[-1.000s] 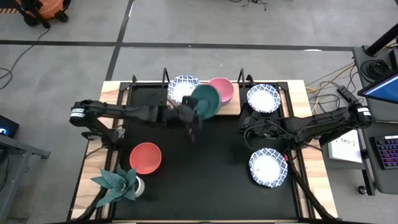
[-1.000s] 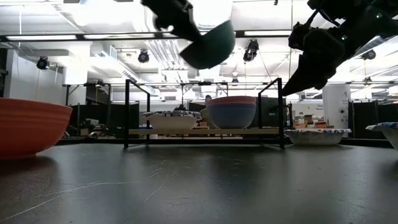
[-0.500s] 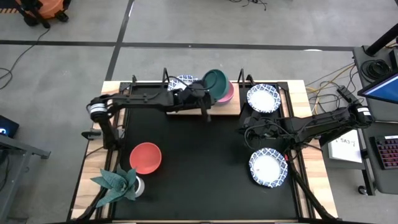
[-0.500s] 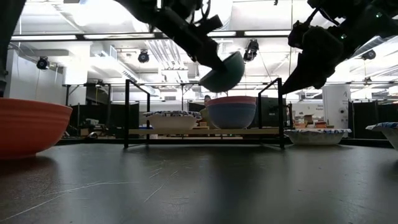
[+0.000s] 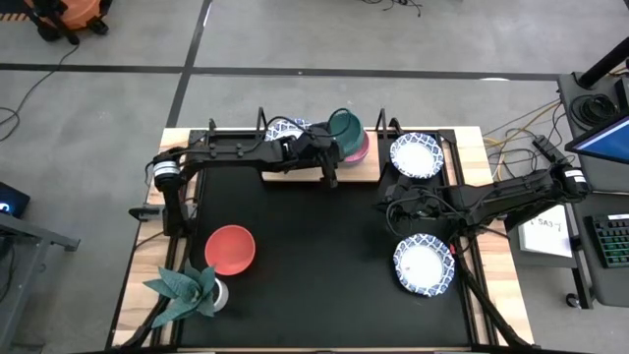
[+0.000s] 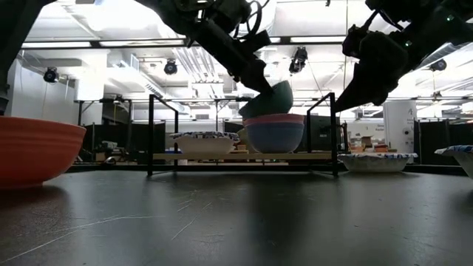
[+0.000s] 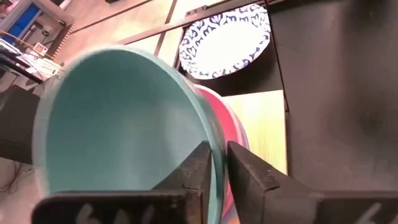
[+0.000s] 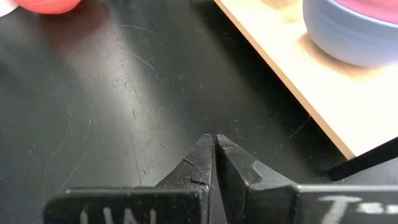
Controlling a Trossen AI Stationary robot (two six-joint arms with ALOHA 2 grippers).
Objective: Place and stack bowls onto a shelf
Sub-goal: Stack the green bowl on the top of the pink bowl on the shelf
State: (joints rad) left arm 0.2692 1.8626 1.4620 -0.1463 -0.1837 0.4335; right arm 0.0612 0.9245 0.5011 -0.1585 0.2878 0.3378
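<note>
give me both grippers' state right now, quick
Left gripper: shut on the green bowl, pinching its rim over the pink bowl on the shelf.
Right gripper: shut, holding nothing, above the table.

Left gripper (image 5: 332,157) over the shelf (image 5: 369,173), clamped on the tilted green bowl (image 5: 345,128). Directly beneath it: the pink bowl (image 6: 274,118) nested in the blue bowl (image 6: 274,137); green rim touching or nearly touching the pink one. Just beside the gripper, along the board toward its own arm: a patterned bowl (image 5: 286,128). Black uprights (image 6: 151,133) close off the shelf's ends. Beyond the far end, a patterned bowl (image 5: 416,154) on the table. In front of the gripper, open black tabletop (image 5: 314,256). Right gripper (image 5: 389,205) hangs above it, another patterned bowl (image 5: 424,265) near its side.
</note>
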